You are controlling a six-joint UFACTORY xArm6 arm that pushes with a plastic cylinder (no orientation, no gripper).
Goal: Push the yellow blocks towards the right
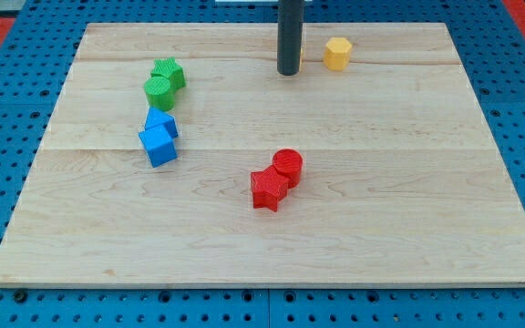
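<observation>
Rod and block sit near each other at the view's top: the tip [288, 72] rests on the wooden board [272, 228] just to the view's left of the hexagonal yellow block [338, 53], apart from it, not touching. That side makes sense to me, since a shove from there would send the block rightward. The rod has no jaws to open or close; it holds nothing and can only push. Two yellow blocks show, a hexagonal one by the look of it and another mostly hidden behind the rod. The rest lie well clear: a green pair [164, 82] and a blue pair [159, 137] at the left, a red star [269, 189] touching a red cylinder [288, 167] in the middle.
</observation>
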